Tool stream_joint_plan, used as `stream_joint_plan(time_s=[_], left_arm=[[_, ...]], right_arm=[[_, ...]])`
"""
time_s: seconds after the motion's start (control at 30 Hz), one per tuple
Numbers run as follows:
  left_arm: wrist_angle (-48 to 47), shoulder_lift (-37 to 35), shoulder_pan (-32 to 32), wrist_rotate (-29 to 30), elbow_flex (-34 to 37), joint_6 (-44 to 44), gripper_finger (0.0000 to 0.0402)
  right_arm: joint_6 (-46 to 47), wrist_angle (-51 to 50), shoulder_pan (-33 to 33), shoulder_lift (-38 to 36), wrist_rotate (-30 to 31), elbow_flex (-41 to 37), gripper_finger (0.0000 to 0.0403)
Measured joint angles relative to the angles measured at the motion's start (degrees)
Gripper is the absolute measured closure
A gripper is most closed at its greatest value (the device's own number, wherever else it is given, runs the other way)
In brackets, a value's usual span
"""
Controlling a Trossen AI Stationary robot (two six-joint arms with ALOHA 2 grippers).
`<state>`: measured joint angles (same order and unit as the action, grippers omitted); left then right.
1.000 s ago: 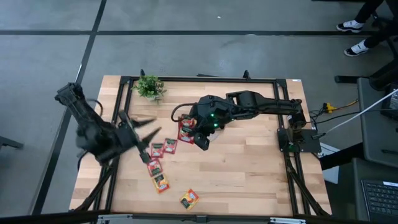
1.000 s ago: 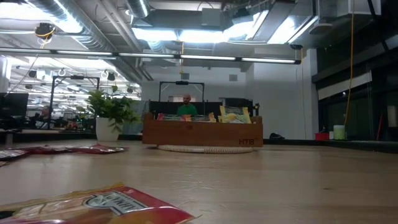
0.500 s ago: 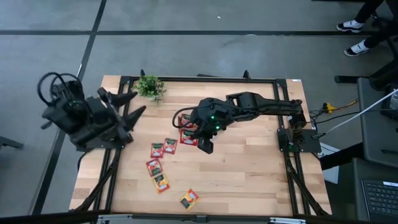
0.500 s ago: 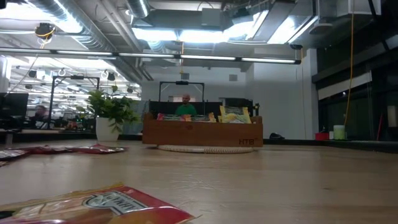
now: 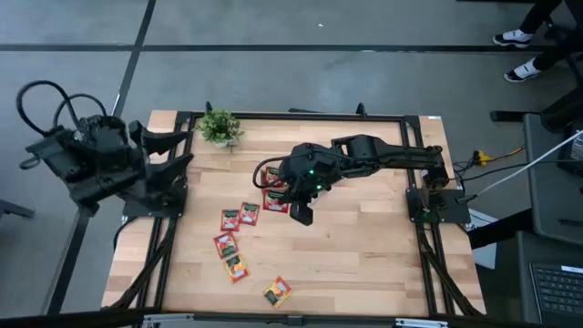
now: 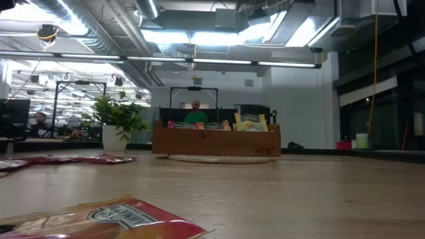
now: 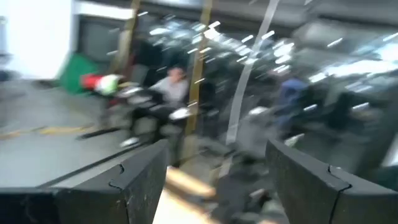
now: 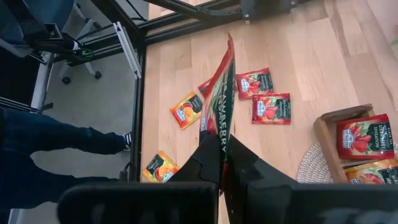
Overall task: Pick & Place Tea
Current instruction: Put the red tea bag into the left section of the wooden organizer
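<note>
Your right gripper (image 8: 222,163) is clamped edge-on onto one red tea sachet (image 8: 219,102), a thin, flat foil packet that sticks straight out from between the two dark fingers. From above, that gripper (image 5: 301,211) hangs over the middle of the pale wooden table (image 5: 364,246), just beside the long wooden tray (image 5: 270,175), which sits on a round woven mat.

The other sachets lie flat on the boards below and beside the gripper: two red squares (image 5: 240,217) close together, another red one (image 5: 225,244) nearer the front, an orange one (image 5: 236,267) touching it, and an orange-yellow one (image 5: 277,291) by the front edge. Each has a dark centre label. More red and yellow packets stand in the tray's compartments (image 8: 365,138).

Your left gripper (image 5: 168,150) is drawn back past the table's left edge, raised, its fingers (image 7: 140,180) spread wide and holding nothing. A small leafy potted plant (image 5: 219,126) stands at the back left corner.
</note>
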<state>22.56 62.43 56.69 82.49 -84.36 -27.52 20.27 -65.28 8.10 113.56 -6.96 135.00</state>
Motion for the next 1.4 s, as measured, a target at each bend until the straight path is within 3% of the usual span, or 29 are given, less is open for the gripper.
stream_joint_plan(time_s=[0.2, 0.3, 0.37, 0.43, 0.57, 0.63, 0.93, 1.2, 1.4], left_arm=[[-4.7, -1.0, 0.2, -10.8, -2.0, 4.5, 0.0137], [-15.2, -1.5, -0.8, -16.1, -3.4, 11.7, 0.0137], [-24.8, -1.7, -2.4, -23.0, -4.8, 18.6, 0.0137], [-31.9, -1.5, -4.9, -28.4, -6.4, 24.5, 0.0137], [-40.8, -1.4, -9.3, -29.1, -7.9, 30.0, 0.0137], [-44.8, -1.7, -11.3, -32.1, -8.1, 33.0, 0.0137], [-66.5, 0.0, -27.0, -50.0, -8.1, 47.1, 0.0137], [-75.9, 7.0, -39.3, -68.9, -8.1, 49.7, 0.0137], [-76.3, 11.9, -43.3, -77.4, -8.1, 47.0, 0.0137]], right_arm=[[0.1, 0.0, 0.0, 0.0, 0.0, 0.0, 0.0398], [0.3, 0.0, 0.0, 0.0, 0.0, 0.0, 0.0396], [0.4, 0.0, 0.1, 0.0, -0.3, 0.0, 0.0395], [0.5, 0.0, 0.3, 0.0, -0.5, 0.0, 0.0394], [0.6, 0.0, 0.7, 0.0, -0.5, 0.0, 0.0396], [1.2, -0.1, 1.0, 0.0, -0.6, 0.0, 0.0399], [2.0, -0.1, 1.6, 0.0, -0.6, 0.0, 0.0395], [1.9, -0.1, 1.5, 0.0, -0.2, 0.0, 0.0394], [1.9, -0.2, 1.5, 0.0, -0.2, 0.0, 0.0394]])
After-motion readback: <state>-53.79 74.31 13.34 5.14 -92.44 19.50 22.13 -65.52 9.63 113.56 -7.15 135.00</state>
